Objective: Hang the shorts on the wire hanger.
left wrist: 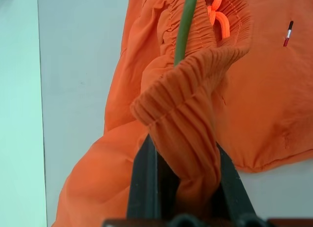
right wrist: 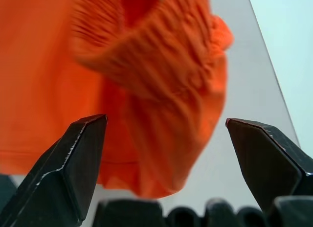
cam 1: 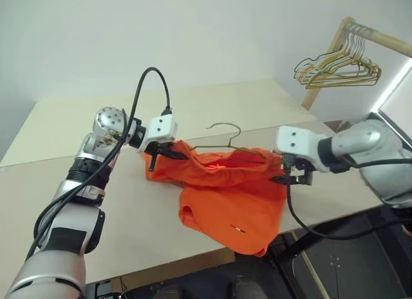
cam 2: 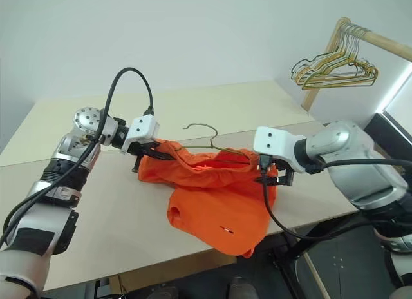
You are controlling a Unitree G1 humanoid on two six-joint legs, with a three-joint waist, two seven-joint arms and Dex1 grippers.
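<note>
The bright orange shorts (cam 1: 232, 196) lie on the pale table (cam 1: 116, 202), with one leg drooping over the front edge. The wire hanger (cam 1: 225, 128) is threaded into the waistband; its hook and part of one arm stick out above the fabric. My left gripper (cam 1: 162, 155) is shut on the waistband's left end, which is bunched between its fingers (left wrist: 144, 183) beside the green-grey wire (left wrist: 186, 26). My right gripper (cam 1: 288, 178) stands open just off the waistband's right end, with its fingers (right wrist: 73, 163) apart and nothing between them.
A wooden rack (cam 1: 380, 38) at the back right carries a bunch of gold and green wire hangers (cam 1: 338, 68). The table's front edge (cam 1: 161, 263) runs just under the shorts. A second table surface (cam 1: 212, 102) lies behind.
</note>
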